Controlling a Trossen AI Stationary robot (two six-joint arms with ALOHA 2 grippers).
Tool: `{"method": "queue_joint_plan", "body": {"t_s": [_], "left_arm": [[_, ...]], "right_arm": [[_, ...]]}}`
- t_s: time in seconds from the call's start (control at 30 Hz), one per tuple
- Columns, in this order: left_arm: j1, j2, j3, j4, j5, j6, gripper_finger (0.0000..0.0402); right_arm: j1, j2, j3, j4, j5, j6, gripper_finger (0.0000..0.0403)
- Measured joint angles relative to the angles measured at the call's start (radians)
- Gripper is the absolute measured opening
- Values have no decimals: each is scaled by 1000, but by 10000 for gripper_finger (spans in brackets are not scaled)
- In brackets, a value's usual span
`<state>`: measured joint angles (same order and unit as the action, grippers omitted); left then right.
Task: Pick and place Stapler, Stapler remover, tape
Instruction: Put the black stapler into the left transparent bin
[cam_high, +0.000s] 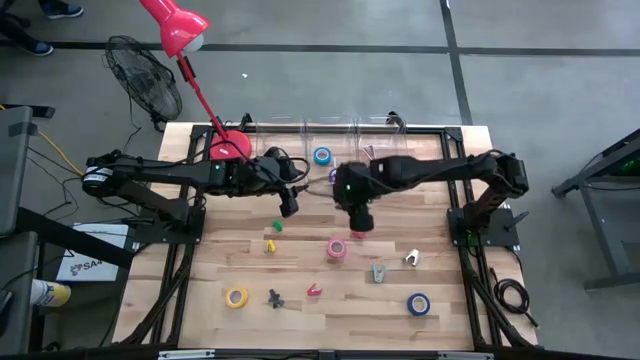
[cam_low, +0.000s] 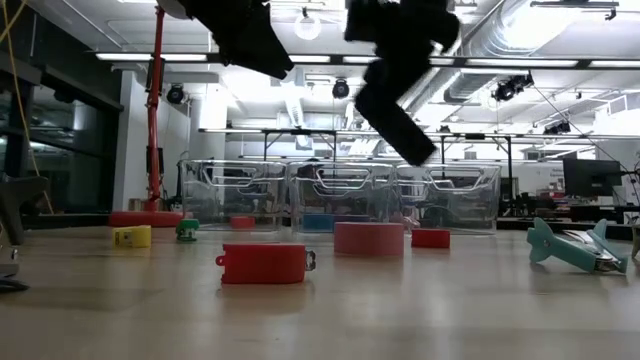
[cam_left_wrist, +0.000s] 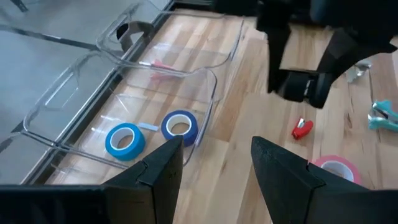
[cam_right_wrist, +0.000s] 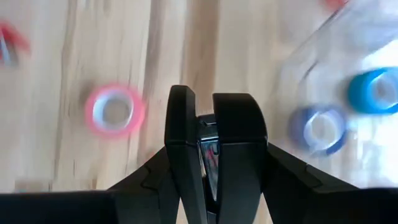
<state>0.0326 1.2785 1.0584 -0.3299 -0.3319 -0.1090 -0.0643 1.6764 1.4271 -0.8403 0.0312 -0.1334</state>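
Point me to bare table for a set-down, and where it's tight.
Free: bare wood between the yellow tape and the table's left edge, and the right strip beyond the white item. Crowded: mid-table around the pink tape, under the left end effector and right end effector.

Bright, even overhead light on the wooden table (cam_high: 330, 300), with soft, faint shadows. In the low view, ceiling lights (cam_low: 310, 25) at twelve o'clock silhouette both arms. The right wrist view is motion-blurred throughout; the pink tape (cam_right_wrist: 115, 111) smears.
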Motion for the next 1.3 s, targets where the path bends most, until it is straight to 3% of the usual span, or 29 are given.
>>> {"method": "queue_joint_plan", "body": {"t_s": [0.23, 0.67, 1.13, 1.3], "left_arm": [[0, 0, 0, 53, -40, 3, 186], [0, 0, 0, 273, -7, 45, 186], [0, 1, 0, 455, 6, 86, 186], [-2, 2, 0, 469, -70, 87, 186]], "right_arm": [[-69, 0, 123, 52, -64, -7, 166], [-153, -1, 376, 97, -240, -121, 166], [-193, -2, 451, 251, -490, -141, 162], [-195, -2, 451, 238, -491, -146, 162]]}}
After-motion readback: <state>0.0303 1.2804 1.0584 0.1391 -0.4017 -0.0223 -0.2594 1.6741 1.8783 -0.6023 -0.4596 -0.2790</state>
